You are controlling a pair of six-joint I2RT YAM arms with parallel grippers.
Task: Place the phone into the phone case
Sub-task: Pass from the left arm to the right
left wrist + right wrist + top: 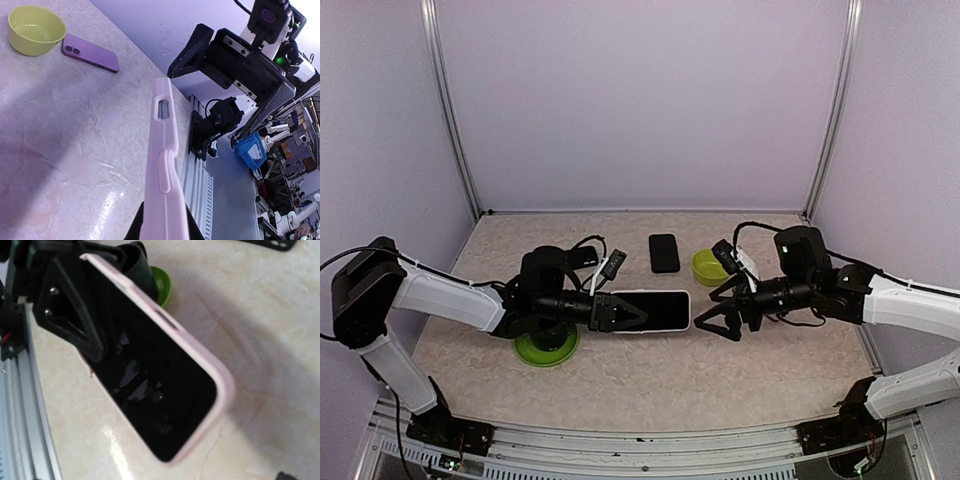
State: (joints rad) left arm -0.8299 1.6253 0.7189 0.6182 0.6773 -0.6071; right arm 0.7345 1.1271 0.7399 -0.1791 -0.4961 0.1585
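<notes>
Jaws of right gripper (706,312) stand wide, nothing in them. Tips sit just off the right end of the case (655,310). The left gripper (620,312) is clenched on the other end, holding the case clear of the table (620,395). Long axis runs left-right, in line between both arms; right is nearer the free end. A glossy dark face fills the pink rim — reads as the phone (150,390) seated, my call. Marbled top: dish (545,350) under the left wrist, bowl (708,266) and a dark slab (663,253) behind — plain walls around.
</notes>
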